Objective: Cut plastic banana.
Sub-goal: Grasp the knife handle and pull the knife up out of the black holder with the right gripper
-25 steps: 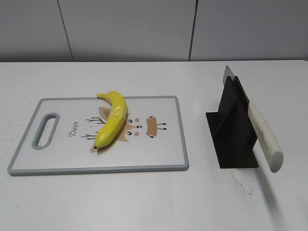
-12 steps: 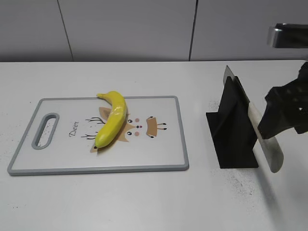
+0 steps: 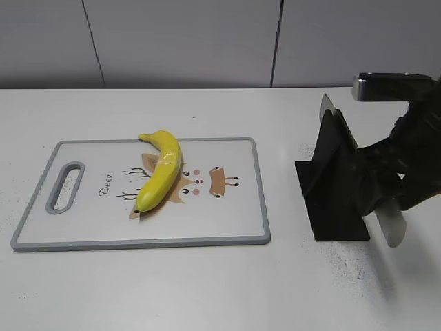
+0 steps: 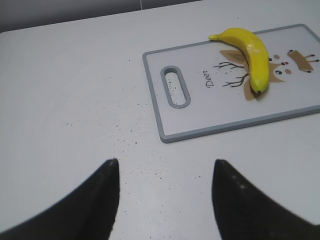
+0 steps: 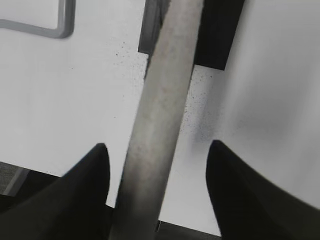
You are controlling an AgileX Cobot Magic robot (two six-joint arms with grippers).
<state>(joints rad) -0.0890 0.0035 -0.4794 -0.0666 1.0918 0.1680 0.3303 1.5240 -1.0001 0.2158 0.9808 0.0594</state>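
The plastic banana [image 3: 161, 169] is glossy yellow and lies curved on the white cutting board [image 3: 227, 221], dark tip toward the front; it also shows in the left wrist view [image 4: 252, 52]. A knife with a whitish handle [image 3: 391, 225] leans in a black stand [image 3: 331, 186] at the right. My right gripper [image 5: 157, 150] is open with its fingers on either side of the knife handle [image 5: 162, 110], not closed on it. My left gripper [image 4: 165, 167] is open and empty above bare table, left of the board [image 4: 210, 120].
The board has a grey rim, a handle slot [image 3: 65, 186] at its left end and a deer drawing. The white table carries dark specks near the stand [image 3: 341, 262]. A grey wall runs behind.
My right arm came in from the right edge and moved left and down onto the knife, its fingers now straddling the handle. The banana, board and stand have not moved.
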